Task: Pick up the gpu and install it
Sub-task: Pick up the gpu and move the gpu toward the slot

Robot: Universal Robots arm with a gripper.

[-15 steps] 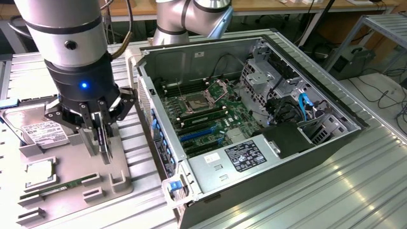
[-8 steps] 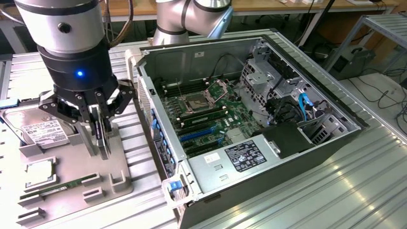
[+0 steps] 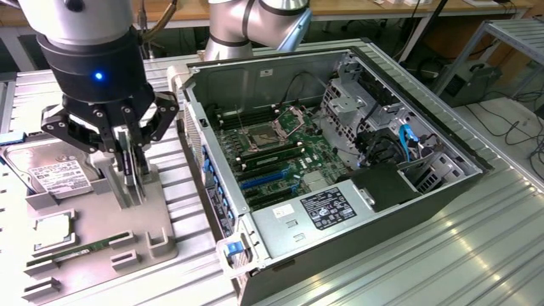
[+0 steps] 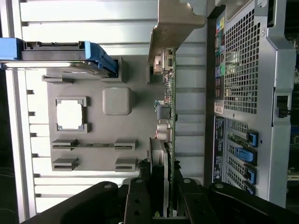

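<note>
Gripper (image 3: 125,152) pinching gpu (image 3: 130,175) by top edge, left of frame; I judge card light, stiff, fragile: hold board edge, spare components.

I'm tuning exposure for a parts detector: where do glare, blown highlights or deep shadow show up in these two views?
Exterior view: daylight glare washes the ribbed table, the computer case is dimmer inside, and a blue light glows above the gripper. Wrist view: the processor chip is blown out white, and the gripper's body is a dark mass below the evenly lit gpu.
</note>
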